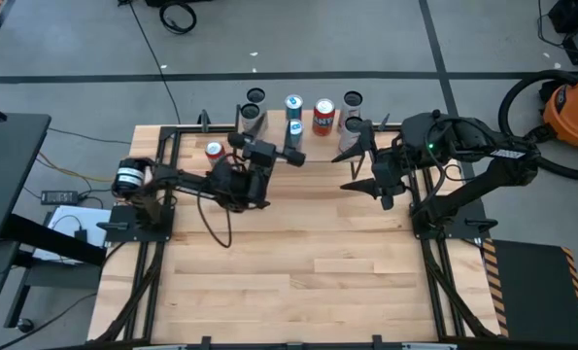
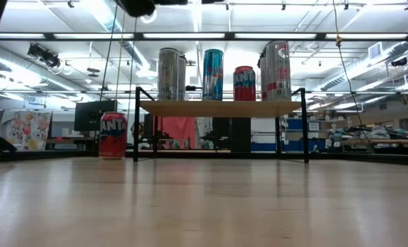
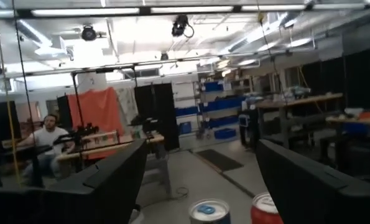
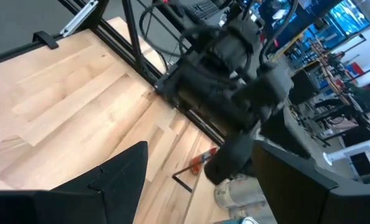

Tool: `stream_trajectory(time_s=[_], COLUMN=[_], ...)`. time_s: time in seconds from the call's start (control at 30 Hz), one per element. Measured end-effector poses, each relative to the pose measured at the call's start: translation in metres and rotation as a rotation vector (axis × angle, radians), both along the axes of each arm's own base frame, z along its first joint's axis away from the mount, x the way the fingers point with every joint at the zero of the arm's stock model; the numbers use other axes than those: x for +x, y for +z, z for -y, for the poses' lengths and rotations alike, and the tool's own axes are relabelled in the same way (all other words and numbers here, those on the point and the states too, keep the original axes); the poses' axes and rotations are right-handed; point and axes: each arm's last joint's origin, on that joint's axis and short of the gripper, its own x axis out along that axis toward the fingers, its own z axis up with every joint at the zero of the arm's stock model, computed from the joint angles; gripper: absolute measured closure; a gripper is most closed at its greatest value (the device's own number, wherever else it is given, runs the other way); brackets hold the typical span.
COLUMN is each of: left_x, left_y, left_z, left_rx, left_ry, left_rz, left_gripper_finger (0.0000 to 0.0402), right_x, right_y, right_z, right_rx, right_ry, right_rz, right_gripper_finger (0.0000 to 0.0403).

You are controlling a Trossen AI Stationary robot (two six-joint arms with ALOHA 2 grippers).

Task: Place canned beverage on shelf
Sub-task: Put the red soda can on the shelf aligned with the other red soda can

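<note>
A red soda can with white lettering (image 2: 112,136) stands upright on the big wooden tabletop (image 2: 204,206), just beside the left end of the small raised light-wood shelf on thin black legs (image 2: 221,108) — which already carries about seven tall cans, silver, blue and red; I can't quite count the ones bunched together. The left gripper (image 1: 293,156) hangs high near the shelf with its dark fingers spread wide and nothing between them; the right gripper (image 1: 358,167) hovers by the shelf's other end, likewise wide and empty. That can looks rigid but thin-walled and smooth — likely slippery, dentable if squeezed hard. I'd take it around mid-body, jaws level, with modest pressure.
</note>
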Motion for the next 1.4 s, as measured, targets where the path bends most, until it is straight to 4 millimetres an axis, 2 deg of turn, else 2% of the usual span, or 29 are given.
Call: stream_trajectory(time_s=[0.17, 0.43, 0.6, 0.8, 1.03, 1.4], left_x=[-0.012, -0.036, -0.049, -0.071, -0.099, -0.145], left_y=[0.015, 0.033, 0.033, 0.033, 0.018, 0.010], left_z=[0.019, 0.066, 0.093, 0.113, 0.120, 0.098], left_rx=[0.007, -0.029, -0.029, -0.048, -0.052, -0.054], left_ry=[0.006, -0.028, -0.113, -0.193, -0.251, -0.260], left_rz=[-0.106, -0.259, -0.269, -0.257, -0.285, -0.297], left_gripper_finger=[0.0088, 0.0088, 0.0088, 0.0088, 0.0088, 0.0088], right_x=[-0.001, -0.005, -0.005, -0.004, -0.001, 0.011], right_y=[-0.002, -0.011, -0.012, -0.021, -0.032, -0.042], right_z=[0.000, 0.001, -0.003, -0.010, -0.017, -0.021], right_rx=[0.000, 0.054, 0.112, 0.151, 0.171, 0.216], right_ry=[-0.002, -0.030, -0.022, -0.023, -0.034, -0.077], right_rz=[-0.025, -0.127, -0.150, -0.240, -0.354, -0.418], right_gripper_finger=[0.0108, 0.0108, 0.0108, 0.0108, 0.0108, 0.0108])
